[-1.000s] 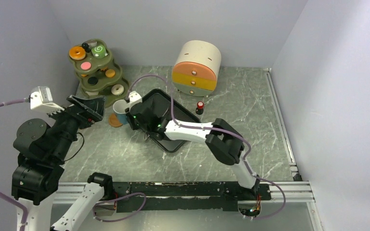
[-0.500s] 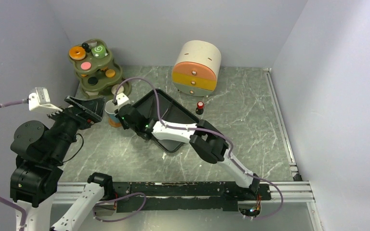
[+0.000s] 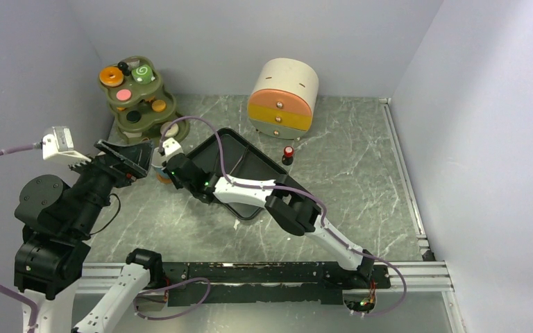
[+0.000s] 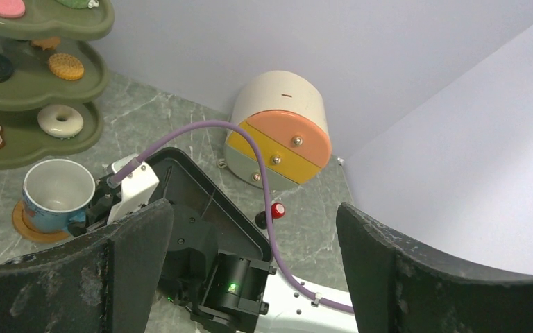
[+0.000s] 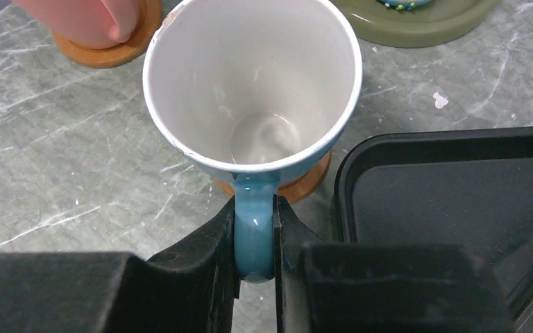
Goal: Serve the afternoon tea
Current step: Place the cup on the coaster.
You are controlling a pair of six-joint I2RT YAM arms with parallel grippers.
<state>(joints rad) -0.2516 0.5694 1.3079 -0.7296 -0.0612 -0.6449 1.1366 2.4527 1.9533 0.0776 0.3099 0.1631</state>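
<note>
The right gripper (image 5: 253, 239) is clamped on the handle of the blue cup (image 5: 250, 83). The cup sits upright on an orange saucer (image 5: 309, 182), just beside a corner of the black tray (image 5: 451, 201). The left gripper (image 4: 253, 232) has its jaws wide apart and holds nothing.

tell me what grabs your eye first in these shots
The right end effector is clamped on the handle of a blue cup, an orange saucer under it, right beside the black tray. Behind, in the far left corner, rises an olive-green tiered stand loaded with toy pastries. A cream drawer chest with orange, yellow and green fronts stands at the back wall.
</note>
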